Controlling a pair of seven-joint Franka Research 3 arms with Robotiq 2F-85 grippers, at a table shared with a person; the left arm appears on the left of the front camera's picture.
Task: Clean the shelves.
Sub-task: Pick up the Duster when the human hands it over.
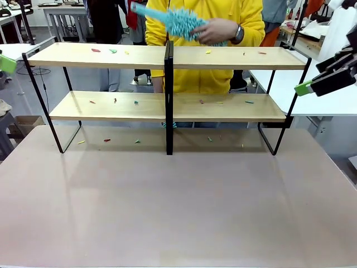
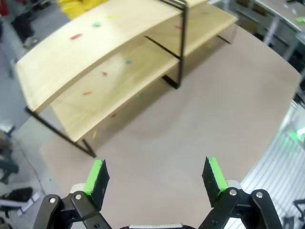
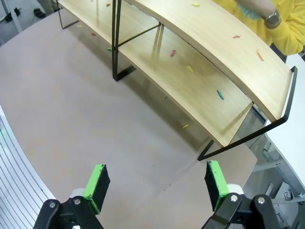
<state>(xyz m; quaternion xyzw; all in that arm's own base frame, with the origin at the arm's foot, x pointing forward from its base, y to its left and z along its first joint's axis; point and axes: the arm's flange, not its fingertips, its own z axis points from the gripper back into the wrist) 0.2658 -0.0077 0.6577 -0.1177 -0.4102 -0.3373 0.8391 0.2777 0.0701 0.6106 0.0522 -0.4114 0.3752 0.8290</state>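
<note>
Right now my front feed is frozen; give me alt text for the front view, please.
A person in yellow holds a teal duster in one hand just above the top board of the two-tier wooden shelves. Small coloured scraps lie on both boards and on the tabletop beneath. The right gripper hangs open past the rack's right end.

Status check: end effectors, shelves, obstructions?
Both open, empty: left end effector, right end effector. The shelves carry coloured scraps. Person's hand holds teal duster beyond top board.

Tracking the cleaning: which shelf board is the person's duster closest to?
The upper board: the teal duster is held just above it, while the lower board sits a tier below.
</note>
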